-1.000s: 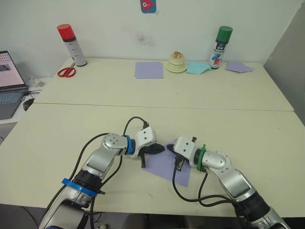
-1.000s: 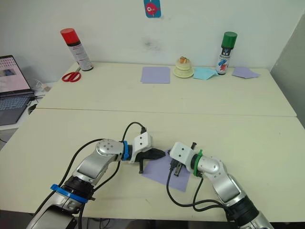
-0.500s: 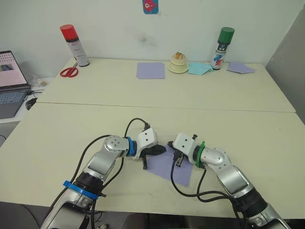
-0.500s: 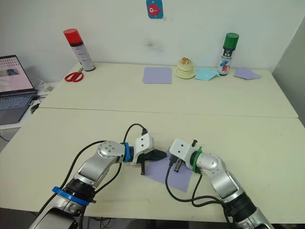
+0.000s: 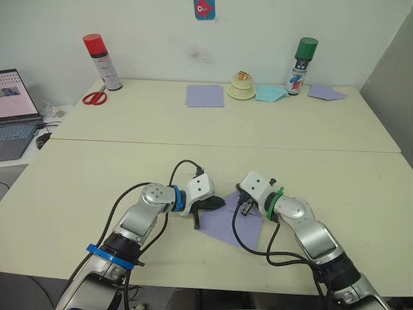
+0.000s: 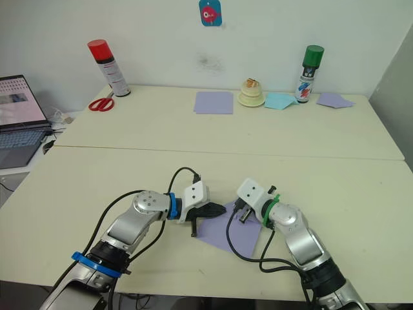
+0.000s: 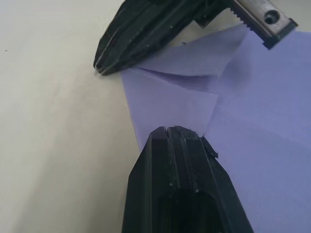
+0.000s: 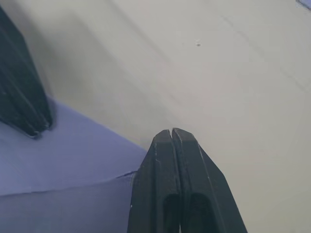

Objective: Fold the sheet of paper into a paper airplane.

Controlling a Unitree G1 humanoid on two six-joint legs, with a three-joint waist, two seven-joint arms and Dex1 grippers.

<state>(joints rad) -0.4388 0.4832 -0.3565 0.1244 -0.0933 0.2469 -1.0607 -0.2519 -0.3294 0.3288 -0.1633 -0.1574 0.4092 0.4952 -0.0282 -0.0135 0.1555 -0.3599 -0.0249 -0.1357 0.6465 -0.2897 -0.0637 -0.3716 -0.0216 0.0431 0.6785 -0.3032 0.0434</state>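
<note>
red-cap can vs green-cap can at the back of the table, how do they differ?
Cap: the red-cap can has a red top, the green-cap can a green one.
Place: the red-cap can stands at the back on the robot's left beside the scissors; the green-cap can stands at the back on the right, next to the pale blue paper.
Label: the green-cap can's label is more colourful.
Shared: both are upright spray cans.

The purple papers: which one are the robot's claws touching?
The sheet of paper on the near table, between both claws. The other purple square and folded piece lie far back.
</note>
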